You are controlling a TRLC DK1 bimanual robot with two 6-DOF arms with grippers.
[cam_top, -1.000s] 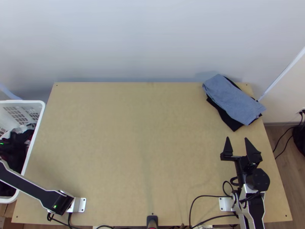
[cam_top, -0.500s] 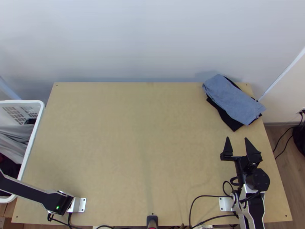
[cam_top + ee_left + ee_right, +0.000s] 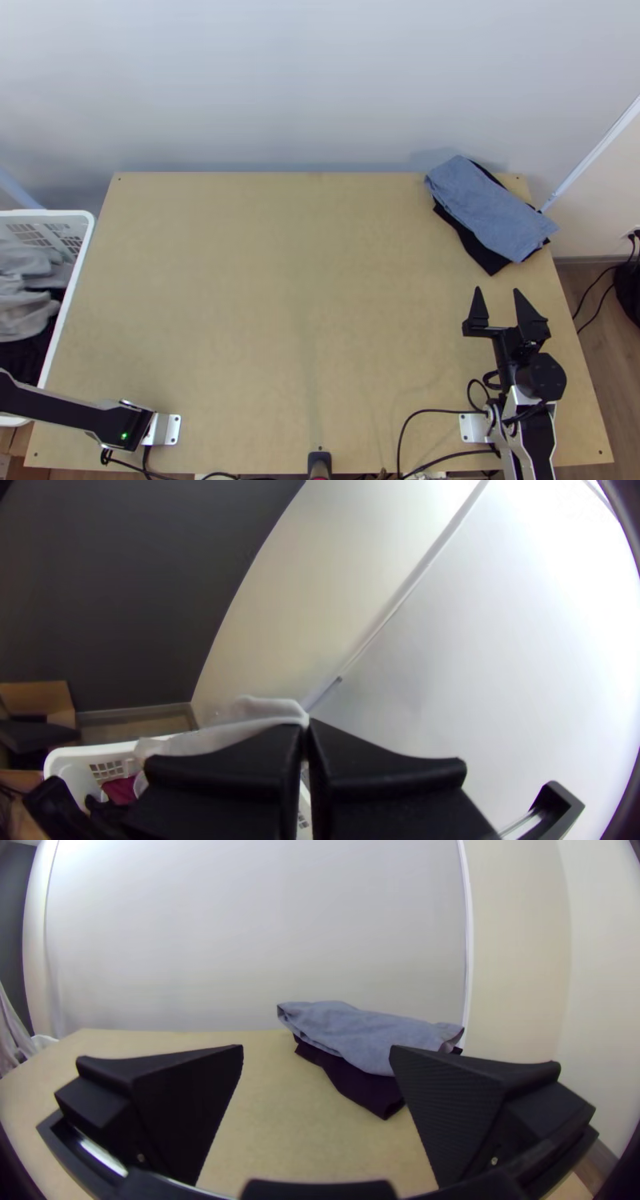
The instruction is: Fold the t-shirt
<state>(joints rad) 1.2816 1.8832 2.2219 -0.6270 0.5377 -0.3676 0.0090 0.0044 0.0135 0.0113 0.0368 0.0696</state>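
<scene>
The left arm (image 3: 64,410) has risen well above the basket. Left jaws (image 3: 306,725) pinch the shirt (image 3: 24,292) over the basket (image 3: 74,280), past the bench's left edge; right jaws (image 3: 498,290) gape. It looks light and floppy, so grab both shoulders.

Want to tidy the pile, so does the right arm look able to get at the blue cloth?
Probably yes: the open right gripper faces the blue cloth, which lies atop black cloth, and no object stands between them.
</scene>
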